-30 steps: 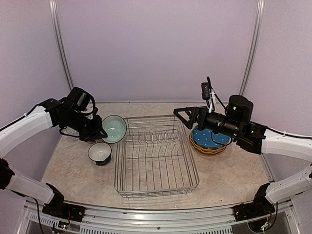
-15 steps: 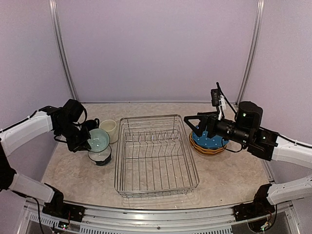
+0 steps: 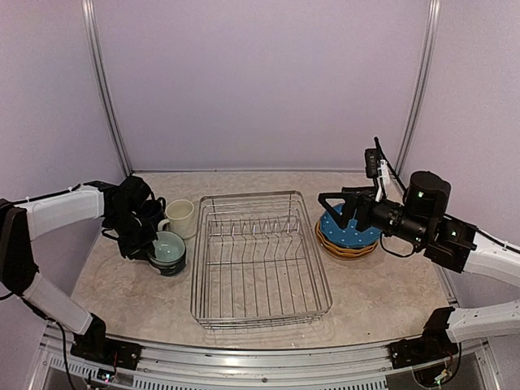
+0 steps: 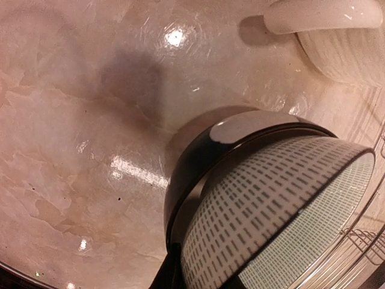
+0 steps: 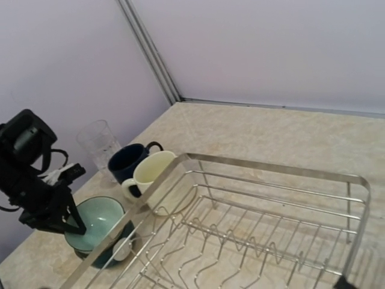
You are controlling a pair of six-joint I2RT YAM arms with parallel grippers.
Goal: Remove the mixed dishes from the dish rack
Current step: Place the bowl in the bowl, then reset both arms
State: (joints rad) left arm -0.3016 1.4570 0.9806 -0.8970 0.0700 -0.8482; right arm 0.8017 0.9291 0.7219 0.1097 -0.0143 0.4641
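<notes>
The pale teal, grey-dashed ceramic bowl (image 3: 168, 247) sat nested in a dark-sided one on the worktop (image 3: 382, 294), left of the silver wire dish rack (image 3: 260, 272). It looked slick and chippable, best pinched by the rim. The left hand (image 3: 149, 242) hovered at that rim, its grip unclear. The right hand (image 3: 327, 207) was spread wide and empty.

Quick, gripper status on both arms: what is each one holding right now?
Left gripper: jaws at the rim of the teal bowl; whether they grip it cannot be told.
Right gripper: open, holding nothing.
</notes>
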